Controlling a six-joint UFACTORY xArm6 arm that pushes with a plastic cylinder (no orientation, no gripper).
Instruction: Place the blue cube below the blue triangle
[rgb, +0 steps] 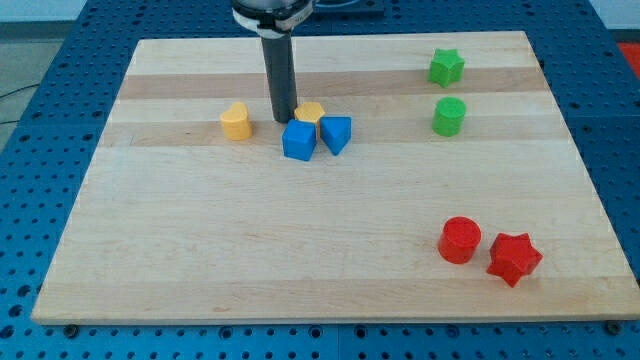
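Observation:
The blue cube lies near the board's upper middle, close to the blue triangle on its right. My tip stands just above the cube's upper left corner, close to it. A yellow block sits right of the rod, just above both blue blocks and partly hidden behind them.
A yellow block lies left of the rod. A green star and a green cylinder are at the upper right. A red cylinder and a red star are at the lower right. The wooden board ends at blue pegboard.

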